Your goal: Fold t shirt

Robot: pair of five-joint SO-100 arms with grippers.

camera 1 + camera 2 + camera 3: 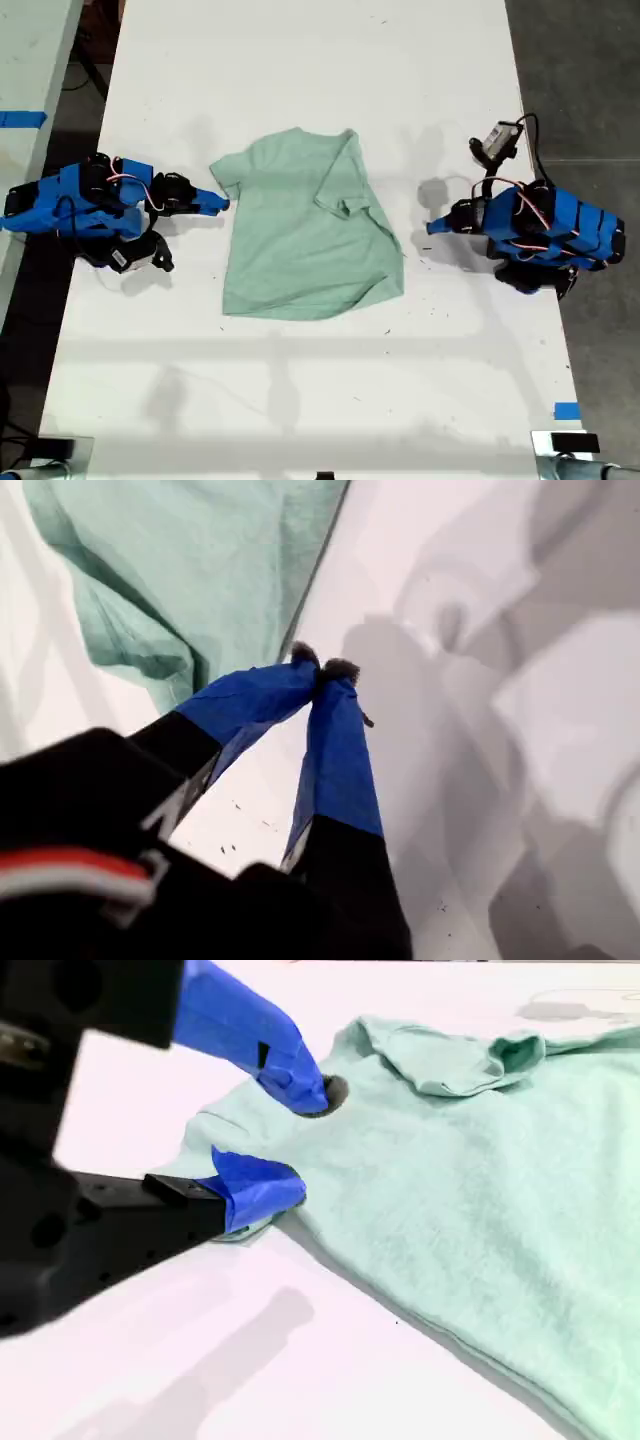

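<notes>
Lying near the middle of the white worktop [300, 400], the shirt [300, 240] is partly folded: the sleeve on the exterior view's right is turned in over the body, while the other sleeve lies flat and spread toward that view's left. The curved hem points toward the near edge of the worktop in the exterior view.

My second gripper [285, 1140] sits at the exterior view's left, at the flat sleeve's edge. Its fingers [262, 1188] are parted, one tip above the cloth and the other low at the sleeve's rim; whether they press the fabric I cannot tell.

My first gripper [322, 670] is at the exterior view's right, apart from the shirt and over bare worktop beside the folded edge. Its fingers [335, 750] are clenched tip to tip, with nothing between them.
</notes>
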